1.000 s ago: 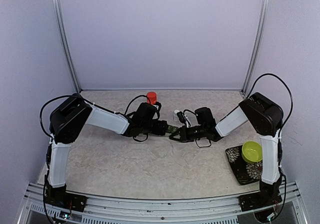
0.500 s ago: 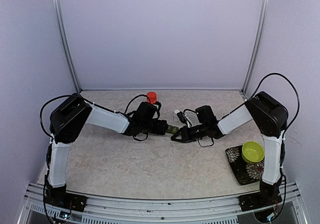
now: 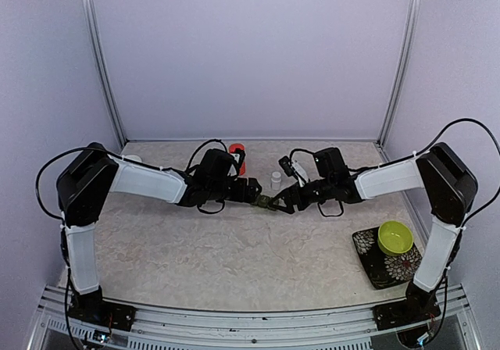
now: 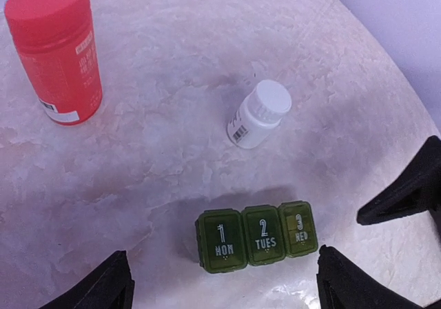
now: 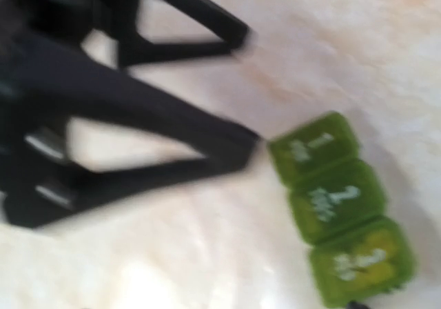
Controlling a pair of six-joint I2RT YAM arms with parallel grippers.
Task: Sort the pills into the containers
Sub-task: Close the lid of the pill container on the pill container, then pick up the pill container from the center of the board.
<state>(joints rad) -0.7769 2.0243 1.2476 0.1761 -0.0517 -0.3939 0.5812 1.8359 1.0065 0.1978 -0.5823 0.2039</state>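
My two arms met near the middle of the pale marbled tabletop (image 3: 234,264), the left reaching in from 9 o'clock and the right from 3 o'clock. My left hand (image 3: 255,197) stood open, its fingers (image 4: 114,285) spread wider than the pill box (image 4: 256,236) and clear of it. My right hand (image 3: 283,201) was open too. Its own camera was blurred, and the dark fingers showed large beside the box.

I judged the sorting to be barely begun, since the box was shut and pills showed only through the 3 WED lid. The next move, I thought, called for lifting a lid while the other hand steadied so small a box, or for fetching a bottle.

From my left wrist, the red bottle (image 4: 55,50) stood at 10 o'clock of the box, well apart. The white bottle (image 4: 258,114) was nearer, at 12 o'clock. The box lay flat between my hands. It was dark green, with three shut lids in a row marked 1 MON, 2 TUES and 3 WED, the last a paler green.
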